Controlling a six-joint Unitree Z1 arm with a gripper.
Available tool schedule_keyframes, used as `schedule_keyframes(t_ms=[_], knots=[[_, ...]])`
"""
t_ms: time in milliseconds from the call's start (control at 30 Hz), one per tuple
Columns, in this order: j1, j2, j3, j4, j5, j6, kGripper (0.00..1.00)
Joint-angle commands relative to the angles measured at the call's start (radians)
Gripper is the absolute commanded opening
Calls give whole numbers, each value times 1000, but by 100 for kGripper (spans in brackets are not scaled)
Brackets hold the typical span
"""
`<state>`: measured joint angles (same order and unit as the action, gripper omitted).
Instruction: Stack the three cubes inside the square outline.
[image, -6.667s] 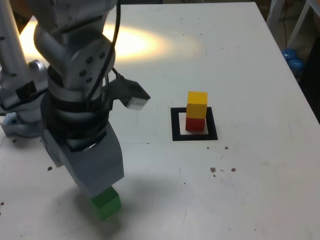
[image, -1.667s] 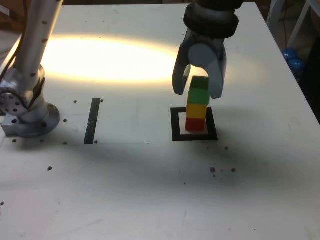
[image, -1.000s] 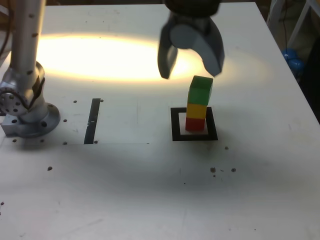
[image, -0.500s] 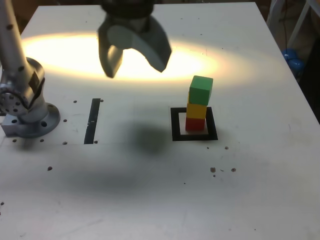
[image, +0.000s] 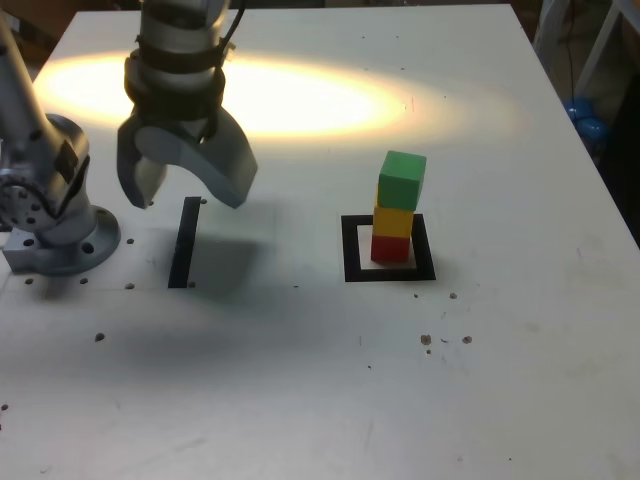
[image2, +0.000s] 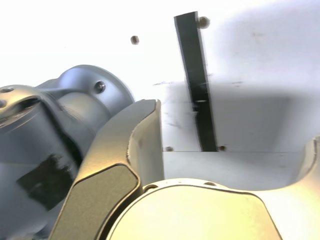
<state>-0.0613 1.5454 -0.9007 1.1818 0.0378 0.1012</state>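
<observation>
The tool (image: 197, 204) is hanging over the black tape strip (image: 184, 243), its jaws standing wide apart with nothing between them. And the stack is standing on its own on the counter (image: 500, 370): red cube (image: 390, 249) inside the square outline (image: 352, 270), yellow cube (image: 393, 221) on it, green cube (image: 402, 180) on top, sitting slightly askew. The placing is looking finished, so good work now is keeping the arm (image: 31, 121) clear and leaving that top cube alone. No brands or writing are showing.
</observation>
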Motion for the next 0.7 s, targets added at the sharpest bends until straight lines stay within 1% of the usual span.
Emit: schedule_keyframes(t_ms=[0,133,300,667], knots=[[1,-11,55,-35,-5,-8,100],[1,-11,91,-72,-7,-13,100],[1,-13,114,-93,-8,-19,100],[1,-29,129,-100,-12,-32,100]])
